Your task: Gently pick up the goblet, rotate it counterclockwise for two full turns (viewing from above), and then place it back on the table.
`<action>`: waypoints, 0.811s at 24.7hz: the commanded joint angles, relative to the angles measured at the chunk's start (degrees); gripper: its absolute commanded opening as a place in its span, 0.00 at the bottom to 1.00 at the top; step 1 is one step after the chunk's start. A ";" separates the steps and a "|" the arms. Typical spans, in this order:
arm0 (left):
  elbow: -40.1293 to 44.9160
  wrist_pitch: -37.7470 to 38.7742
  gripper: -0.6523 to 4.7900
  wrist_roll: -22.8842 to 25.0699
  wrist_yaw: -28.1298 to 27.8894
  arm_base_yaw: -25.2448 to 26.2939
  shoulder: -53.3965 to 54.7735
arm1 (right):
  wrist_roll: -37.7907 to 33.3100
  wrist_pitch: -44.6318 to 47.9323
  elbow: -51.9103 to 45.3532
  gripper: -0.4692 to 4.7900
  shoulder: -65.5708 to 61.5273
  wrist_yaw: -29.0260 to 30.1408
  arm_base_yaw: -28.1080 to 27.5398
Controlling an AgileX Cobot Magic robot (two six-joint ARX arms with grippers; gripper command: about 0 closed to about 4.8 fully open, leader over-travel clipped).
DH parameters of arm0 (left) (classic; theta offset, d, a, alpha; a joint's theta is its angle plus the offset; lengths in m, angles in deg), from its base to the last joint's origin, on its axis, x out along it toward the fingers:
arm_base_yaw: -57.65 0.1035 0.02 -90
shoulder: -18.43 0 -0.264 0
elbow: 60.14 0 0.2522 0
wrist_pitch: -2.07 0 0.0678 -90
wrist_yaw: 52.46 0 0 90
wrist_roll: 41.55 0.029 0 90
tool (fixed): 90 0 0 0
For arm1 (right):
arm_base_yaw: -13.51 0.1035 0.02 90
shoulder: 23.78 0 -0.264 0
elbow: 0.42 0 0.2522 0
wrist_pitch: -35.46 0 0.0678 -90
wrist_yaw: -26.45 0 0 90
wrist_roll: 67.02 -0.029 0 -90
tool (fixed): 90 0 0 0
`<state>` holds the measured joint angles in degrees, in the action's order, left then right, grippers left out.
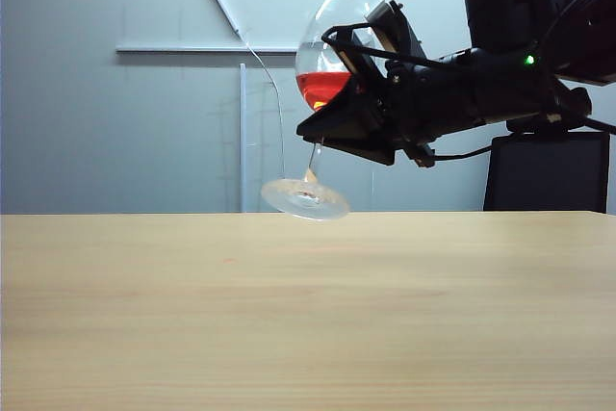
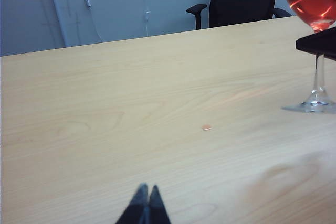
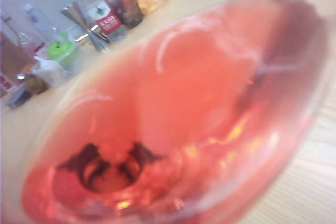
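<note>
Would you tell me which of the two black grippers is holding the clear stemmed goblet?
The right gripper, clamped beneath the goblet bowl; the left gripper is shut and empty.

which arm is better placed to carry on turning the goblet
Right. The right tool is shut on the goblet just under its bowl, foot clear of the table. The left tool is shut, apart, holding nothing.
</note>
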<state>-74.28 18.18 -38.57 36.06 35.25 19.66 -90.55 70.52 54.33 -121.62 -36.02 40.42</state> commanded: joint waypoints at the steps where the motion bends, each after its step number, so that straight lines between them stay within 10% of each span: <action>1: -0.13 -0.70 0.11 0.00 0.22 -0.09 0.04 | 4.17 -3.19 0.68 0.08 3.93 -4.09 0.66; 20: -0.13 -0.70 0.11 0.00 0.22 -0.11 -0.90 | 40.57 -22.86 0.68 0.08 16.00 -26.43 10.99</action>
<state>-74.28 18.18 -38.57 36.06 35.25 18.75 -54.90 44.07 54.40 -106.21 -62.34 50.85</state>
